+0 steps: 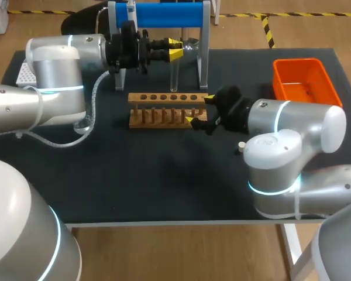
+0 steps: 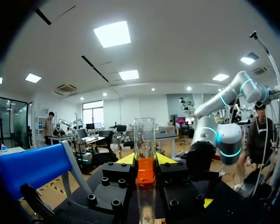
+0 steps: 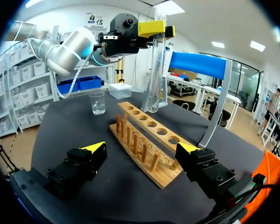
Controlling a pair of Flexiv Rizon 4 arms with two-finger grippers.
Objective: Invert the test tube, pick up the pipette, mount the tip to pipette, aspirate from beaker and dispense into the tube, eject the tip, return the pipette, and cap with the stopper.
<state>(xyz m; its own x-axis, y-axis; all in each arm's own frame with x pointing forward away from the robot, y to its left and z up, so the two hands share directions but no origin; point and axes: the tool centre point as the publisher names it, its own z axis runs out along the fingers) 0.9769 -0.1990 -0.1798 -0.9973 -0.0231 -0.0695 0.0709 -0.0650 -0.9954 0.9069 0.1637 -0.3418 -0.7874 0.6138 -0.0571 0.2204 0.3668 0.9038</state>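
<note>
While the two arms meet over a dark bench (image 1: 164, 175), a clear glass test tube (image 1: 175, 70) is held upright in the left gripper (image 1: 175, 50), above the far side of the bench and in front of a blue-topped stand (image 1: 164, 14). In the left wrist view the left gripper (image 2: 145, 159) is seen clamped on the test tube (image 2: 144, 135) from both sides, with the tube's rim rising above the yellow tips. From the right wrist view the left gripper (image 3: 151, 29) is seen high up, gripping the test tube (image 3: 156, 70) near its upper end, and the tube's lower end hangs close to the far end of a wooden rack (image 3: 161, 172). The wooden rack (image 1: 164, 111), with a row of holes on top and pegs below, lies in the middle of the bench. The right gripper (image 1: 200, 109) is set low at the rack's right end, with its fingers spread wide and nothing held. In its own view the right gripper (image 3: 142, 148) has the rack's near end between its fingers, untouched. A small glass beaker (image 3: 97, 102) stands beyond the rack. A small pale stopper (image 1: 241, 146) lies on the bench beside the right arm, and an orange bin (image 1: 301, 82) sits at the far right corner.
</note>
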